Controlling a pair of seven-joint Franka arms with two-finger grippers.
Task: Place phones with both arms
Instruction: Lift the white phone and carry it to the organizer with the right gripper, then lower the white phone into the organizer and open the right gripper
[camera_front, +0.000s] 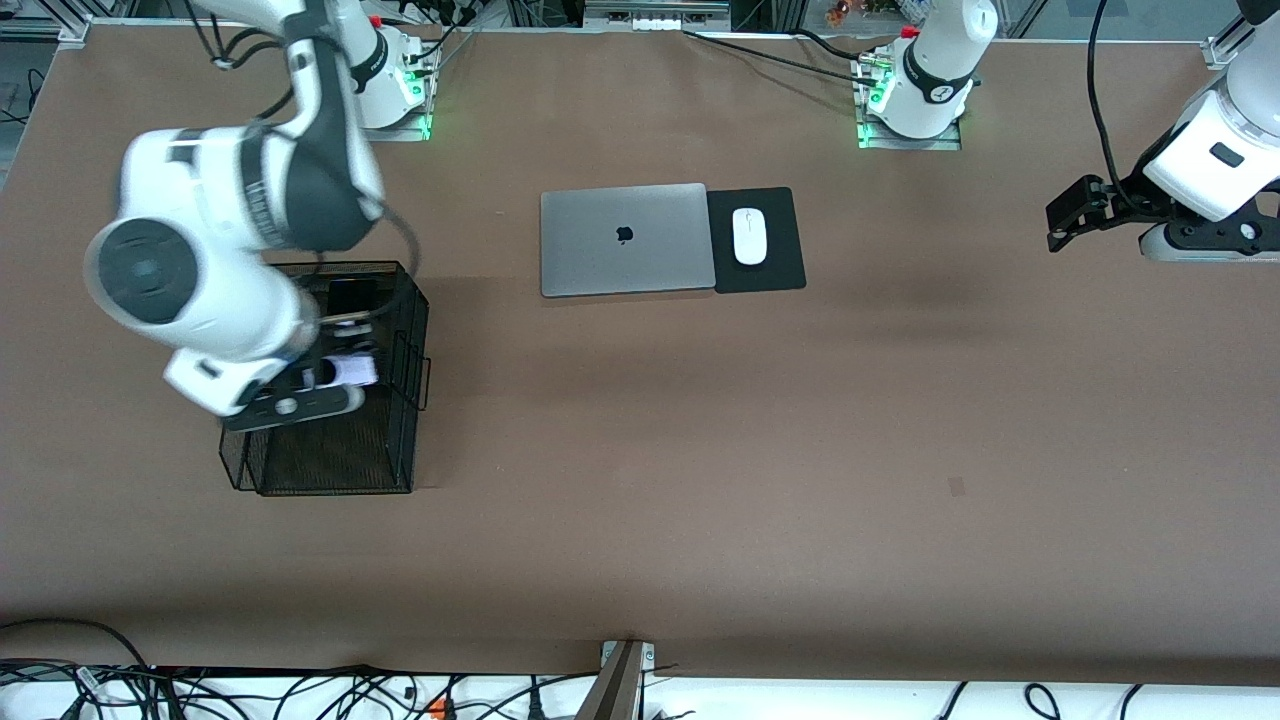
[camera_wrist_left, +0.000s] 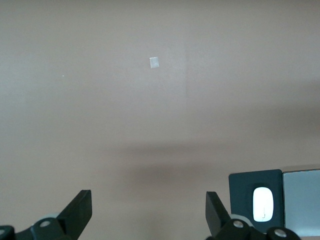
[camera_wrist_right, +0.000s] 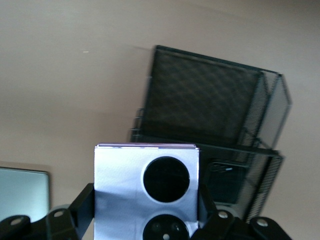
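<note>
My right gripper (camera_front: 345, 374) is shut on the lilac-white phone (camera_front: 353, 371) and holds it over the black mesh basket (camera_front: 405, 440). In the right wrist view the phone (camera_wrist_right: 120, 175) stands between the fingers (camera_wrist_right: 84, 202), its two black circles showing, above the basket (camera_wrist_right: 200, 95). A black phone (camera_front: 350, 296) lies in the basket's compartment farther from the front camera; it also shows in the right wrist view (camera_wrist_right: 225, 180). I cannot tell which black phone it is. My left gripper (camera_front: 1062, 218) is open and empty, up at the left arm's end of the table (camera_wrist_left: 149, 205).
A closed silver laptop (camera_front: 625, 240) lies mid-table beside a black mouse pad (camera_front: 775, 265) with a white mouse (camera_front: 749, 236). A small pale mark (camera_front: 957, 486) is on the brown table. Cables hang along the table edge nearest the front camera.
</note>
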